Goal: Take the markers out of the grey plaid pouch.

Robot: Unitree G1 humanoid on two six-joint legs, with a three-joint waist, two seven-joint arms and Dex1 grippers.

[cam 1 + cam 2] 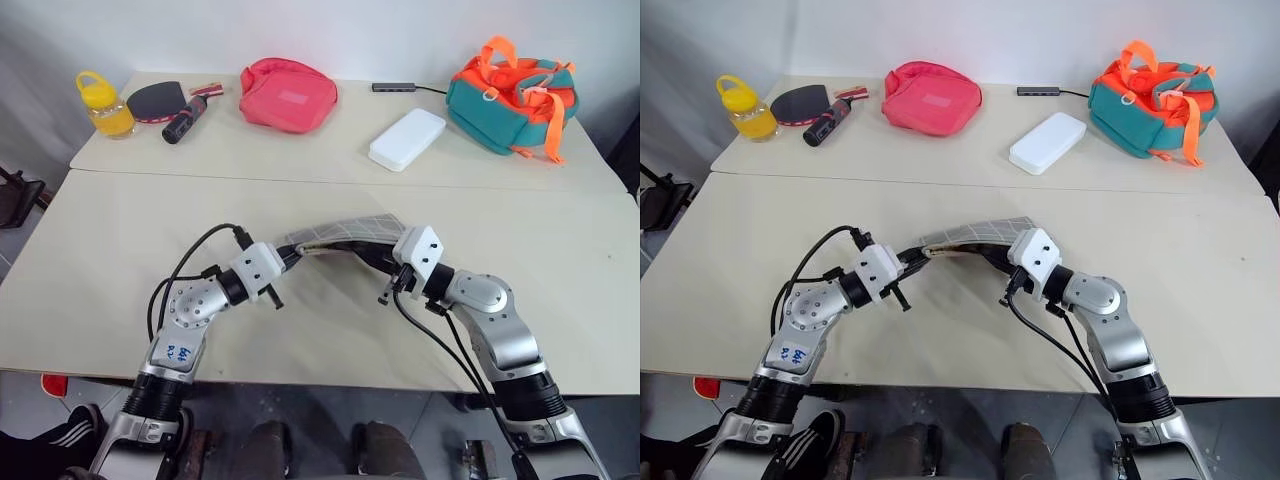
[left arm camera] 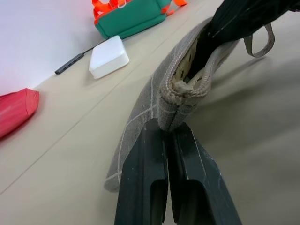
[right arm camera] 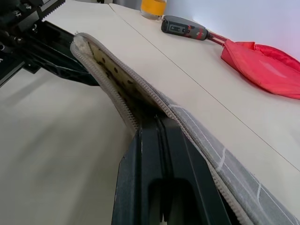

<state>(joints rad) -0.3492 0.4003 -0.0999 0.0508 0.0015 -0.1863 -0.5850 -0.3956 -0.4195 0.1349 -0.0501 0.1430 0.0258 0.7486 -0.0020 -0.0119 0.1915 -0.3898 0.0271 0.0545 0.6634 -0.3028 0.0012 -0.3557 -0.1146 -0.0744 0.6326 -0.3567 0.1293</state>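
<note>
- The grey plaid pouch (image 1: 340, 233) is held up off the counter (image 1: 120, 260), between the two arms and bowed upward in the middle.
- The left claw (image 2: 169, 129) is clamped shut on one end of the pouch, right at the zipper's end.
- The right claw (image 3: 154, 123) is closed too, pushed in through the open zipper.
- The zipper is seen undone in both wrist views, and a dotted lining is exposed through the gap.
- No markers can be made out inside or on the counter nearby, so the removal itself is judged not yet done; opening is done, emptying is left.
- With only the left claw taken up by holding the pouch, the right is free and already reaching inside.
- Well apart, at the far side, a pink-red bag (image 1: 288, 94), a white box (image 1: 406, 139), a teal and orange bag (image 1: 512, 94), a yellow bottle (image 1: 104, 103) and a paddle (image 1: 155, 99) are lined up, none in the way.
</note>
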